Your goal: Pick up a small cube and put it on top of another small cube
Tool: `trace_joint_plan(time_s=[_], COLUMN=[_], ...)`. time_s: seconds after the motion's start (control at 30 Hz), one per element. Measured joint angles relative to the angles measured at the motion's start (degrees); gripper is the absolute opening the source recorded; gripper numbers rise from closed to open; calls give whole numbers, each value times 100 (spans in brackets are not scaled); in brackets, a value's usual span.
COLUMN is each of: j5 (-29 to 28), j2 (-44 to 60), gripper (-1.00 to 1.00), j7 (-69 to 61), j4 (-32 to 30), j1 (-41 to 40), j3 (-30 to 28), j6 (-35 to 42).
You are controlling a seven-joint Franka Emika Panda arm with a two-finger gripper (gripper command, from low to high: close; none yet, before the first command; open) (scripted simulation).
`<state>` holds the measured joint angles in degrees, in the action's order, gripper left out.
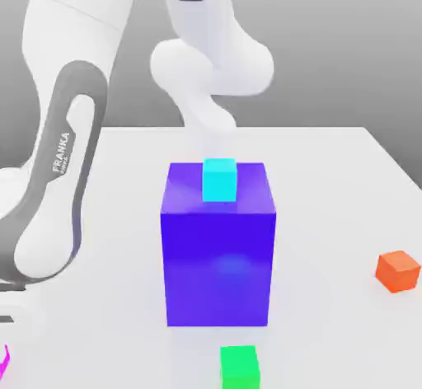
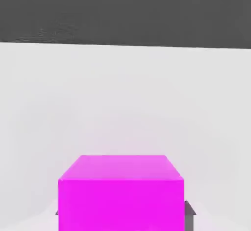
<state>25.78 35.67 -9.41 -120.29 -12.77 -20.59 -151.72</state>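
One magenta cube [image 2: 121,193] sits between the gripper's fingers, close to camera

With the big blue block [image 1: 218,264] as the dial's centre in the exterior view and 12 o'clock away from the camera, the block is the tallest obstacle, made higher by the cyan cube [image 1: 219,179] on its top. The arm [image 1: 58,189] crowds 9 through 12 o'clock. The green cube [image 1: 240,367] sits near at 6, the orange cube [image 1: 398,270] well apart at 4, and the magenta cube [image 2: 121,196] at 8. The table [image 1: 330,181] lies bare from 1 to 3 o'clock and between 4 and 6.
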Motion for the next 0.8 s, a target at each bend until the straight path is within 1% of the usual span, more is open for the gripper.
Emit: trace_joint_plan(time_s=[0.1, 0.17, 0.3, 0.43, 0.63, 0.7, 0.77, 0.8], j5=[-333, -489, -720, -1081, -1933, -1855, -1654, -1570], j2=[-525, -812, -1251, -1756, -2549, -2327, -1957, -1808], gripper=[-100, -100, -100, -100, -100, -100, -100, 100], j7=[230, 471, 1094, 1817, 3076, 3084, 2956, 2898], j4=[-149, -315, -737, -1192, -1878, -1925, -1914, -1906], j1=[214, 496, 1276, 2111, 3267, 3328, 3249, 3207], j3=[-286, -330, -156, 45, 380, 496, 655, 720], j6=[363, 520, 584, 548, 343, 54, -302, -440])
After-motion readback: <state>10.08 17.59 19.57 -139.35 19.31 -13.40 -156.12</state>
